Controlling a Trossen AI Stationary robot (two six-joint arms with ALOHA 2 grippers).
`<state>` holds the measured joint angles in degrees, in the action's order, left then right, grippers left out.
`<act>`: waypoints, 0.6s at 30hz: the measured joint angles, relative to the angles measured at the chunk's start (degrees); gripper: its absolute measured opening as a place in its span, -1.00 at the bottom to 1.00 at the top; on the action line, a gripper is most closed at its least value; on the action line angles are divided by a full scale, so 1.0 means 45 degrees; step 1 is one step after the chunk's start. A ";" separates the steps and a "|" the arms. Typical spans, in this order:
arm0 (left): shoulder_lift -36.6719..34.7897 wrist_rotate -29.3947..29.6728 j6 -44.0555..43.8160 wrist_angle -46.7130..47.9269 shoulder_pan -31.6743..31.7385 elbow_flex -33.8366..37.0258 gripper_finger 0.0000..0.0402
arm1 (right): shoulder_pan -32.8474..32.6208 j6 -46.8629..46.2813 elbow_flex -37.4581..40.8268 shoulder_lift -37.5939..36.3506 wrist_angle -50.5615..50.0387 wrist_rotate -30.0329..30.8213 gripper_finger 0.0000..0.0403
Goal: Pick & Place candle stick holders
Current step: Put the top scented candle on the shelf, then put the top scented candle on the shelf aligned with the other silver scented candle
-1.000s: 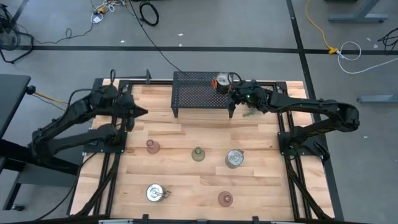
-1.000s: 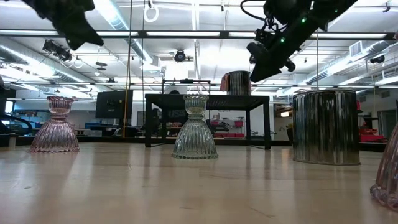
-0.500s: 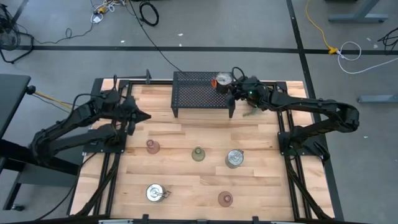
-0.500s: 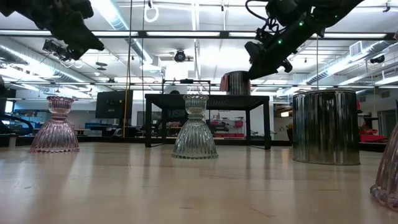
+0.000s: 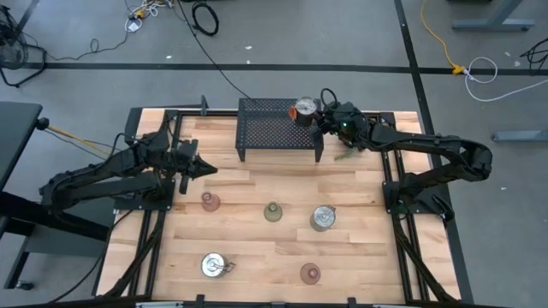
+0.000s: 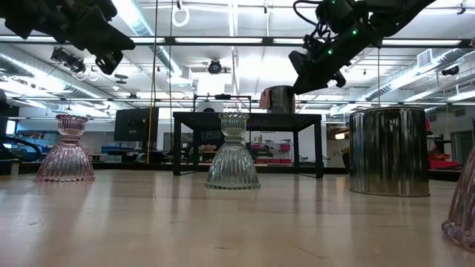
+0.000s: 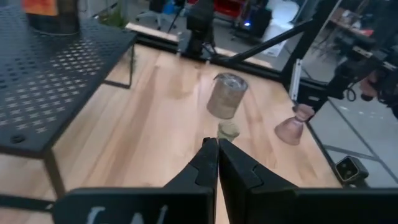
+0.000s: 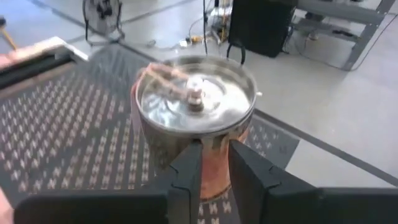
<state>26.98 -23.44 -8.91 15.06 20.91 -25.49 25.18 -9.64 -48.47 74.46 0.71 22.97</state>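
A silver holder with an orange part stands on the black mesh rack at its right end; it also shows in the right wrist view. My right gripper hovers just beside and above it, its fingers a narrow gap apart and empty. My left gripper is shut and empty over the table's left part. On the table stand a pinkish glass holder, an olive glass holder, a silver holder, another silver holder and a second pinkish holder.
The rack stands on thin legs at the table's far edge. A small green plant sits right of the rack under my right arm. The black frame rails run along the table's sides.
My left gripper has moved toward the table's right and near edges, closer to the pinkish holder at the left. My right gripper has moved toward the far edge, closer to the silver holder on the rack. The holder on the rack has shifted slightly left; the holders on the table have stayed in place.
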 joint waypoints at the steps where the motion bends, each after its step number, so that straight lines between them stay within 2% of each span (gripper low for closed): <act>1: 0.0000 0.0004 -0.0169 -0.0200 -0.0126 0.0180 -0.92 | 0.0006 0.0000 0.0000 0.0021 0.0229 0.0016 -0.59; 7: 0.0000 0.0233 -0.0595 -0.0870 -0.0904 0.0931 -0.92 | 0.0104 0.0145 0.0000 0.0117 0.0928 -0.0007 -0.59; 13: 0.0000 0.0283 -0.0563 -0.1862 -0.1564 0.1192 -0.92 | 0.0151 0.0040 0.0000 0.0106 0.0327 -0.0018 -0.59; 18: 0.0005 0.0534 -0.0420 -0.2161 -0.2056 0.1188 -0.92 | -0.0616 -0.0217 0.0003 -0.0529 -0.0288 -0.0937 -0.59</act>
<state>27.00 -21.03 -10.80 5.33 11.66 -20.14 22.41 -10.62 -48.45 72.07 -0.59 18.75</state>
